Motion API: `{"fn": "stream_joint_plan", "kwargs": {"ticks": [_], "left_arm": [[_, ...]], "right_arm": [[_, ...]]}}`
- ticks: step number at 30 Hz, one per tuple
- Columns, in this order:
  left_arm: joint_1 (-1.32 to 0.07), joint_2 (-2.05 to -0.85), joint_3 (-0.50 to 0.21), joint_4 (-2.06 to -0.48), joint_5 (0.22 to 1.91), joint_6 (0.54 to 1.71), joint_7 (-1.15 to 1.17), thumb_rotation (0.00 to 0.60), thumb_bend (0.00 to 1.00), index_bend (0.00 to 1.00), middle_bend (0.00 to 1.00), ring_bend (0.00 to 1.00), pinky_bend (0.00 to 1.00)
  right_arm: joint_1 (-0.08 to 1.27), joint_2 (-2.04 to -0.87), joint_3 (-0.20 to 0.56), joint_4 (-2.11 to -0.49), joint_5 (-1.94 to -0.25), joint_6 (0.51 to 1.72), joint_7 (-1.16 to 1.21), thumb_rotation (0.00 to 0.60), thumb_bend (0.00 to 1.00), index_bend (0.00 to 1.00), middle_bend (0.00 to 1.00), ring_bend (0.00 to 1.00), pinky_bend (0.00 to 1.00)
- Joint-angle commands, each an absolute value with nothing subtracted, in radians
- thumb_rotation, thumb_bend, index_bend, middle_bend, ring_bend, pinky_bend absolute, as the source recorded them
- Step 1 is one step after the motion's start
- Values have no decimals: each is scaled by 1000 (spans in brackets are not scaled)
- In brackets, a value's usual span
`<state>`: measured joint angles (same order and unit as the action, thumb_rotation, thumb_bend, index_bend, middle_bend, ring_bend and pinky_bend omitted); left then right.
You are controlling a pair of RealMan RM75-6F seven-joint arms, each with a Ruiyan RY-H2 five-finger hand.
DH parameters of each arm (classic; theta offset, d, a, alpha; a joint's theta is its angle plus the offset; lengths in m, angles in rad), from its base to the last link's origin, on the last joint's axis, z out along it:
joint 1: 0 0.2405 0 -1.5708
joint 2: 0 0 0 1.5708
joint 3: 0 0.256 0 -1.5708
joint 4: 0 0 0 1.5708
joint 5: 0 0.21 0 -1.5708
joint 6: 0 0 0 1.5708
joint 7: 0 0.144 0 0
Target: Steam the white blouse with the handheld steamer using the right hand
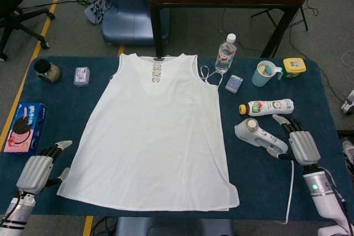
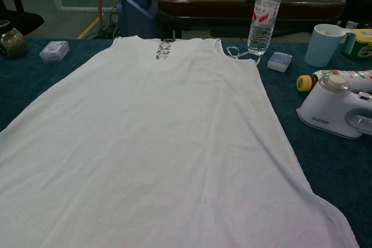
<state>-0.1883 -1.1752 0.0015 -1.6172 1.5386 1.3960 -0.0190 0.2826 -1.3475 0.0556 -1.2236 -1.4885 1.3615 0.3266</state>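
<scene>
Steamer [image 1: 258,135] lies on its side on the table [image 1: 260,181], just left of the right hand [image 1: 301,143], its handle end pointing toward the palm. Right hand holds nothing; fingers stretched out and apart, beside the handle, contact unclear. Blouse [image 1: 157,131] is spread flat further left of that hand, past the steamer, well clear of it. Left hand [image 1: 34,171] sits empty off the blouse's lower corner, fingers loosely extended.

Step in hand looks like the right hand drawing back from the steamer. Suggest: bring the palm over the handle, wrap fully before lifting, since a fingertip nudge would probably roll or spin it. Cord [image 1: 291,192] trails back beside the right wrist, so keep it out of the grip. Lying bottle [image 1: 267,106] is just ahead of the fingers; avoid sweeping into it.
</scene>
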Motion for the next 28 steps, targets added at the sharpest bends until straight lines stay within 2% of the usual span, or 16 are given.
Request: {"fn": "stream_joint_plan", "kwargs": {"ticks": [1, 10, 18, 28], "left_arm": [[-182, -1202, -29, -1571, 1514, 1424, 10, 600, 315, 159, 190, 270, 285], [-170, -1278, -113, -1423, 1485, 1543, 28, 600, 315, 161, 190, 270, 285], [-165, -1261, -110, -1427, 1453, 1511, 38, 600, 315, 161, 190, 271, 285], [-163, -1247, -98, -1473, 1451, 1492, 69, 600, 316, 161, 190, 270, 285]], "right_arm": [[257, -1234, 87, -1381, -1429, 1374, 147, 577, 100, 6, 205, 109, 133], [204, -1160, 106, -1522, -1386, 1438, -4, 599, 113, 77, 230, 109, 139], [146, -1122, 83, -1593, -1395, 1486, -44, 600, 118, 82, 234, 115, 139], [110, -1107, 58, -1629, -1415, 1492, -56, 600, 118, 82, 242, 115, 139]]}}
